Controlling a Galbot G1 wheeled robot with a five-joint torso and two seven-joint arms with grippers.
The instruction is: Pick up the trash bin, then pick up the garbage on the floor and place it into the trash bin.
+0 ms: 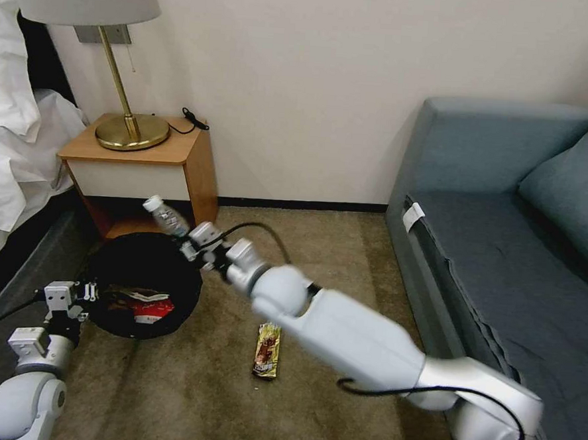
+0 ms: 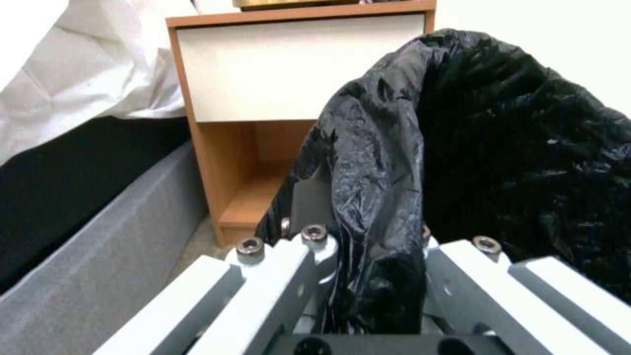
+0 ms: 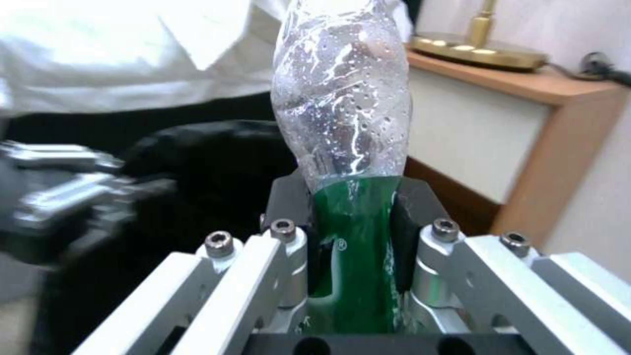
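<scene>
Gripping the green-labelled bottle (image 3: 342,123), right tool (image 3: 352,217) hangs over the trash bin (image 1: 142,264)

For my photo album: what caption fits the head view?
Right gripper holds a bottle over the trash bin, gripped by the left gripper; snack wrapper on carpet.
</scene>
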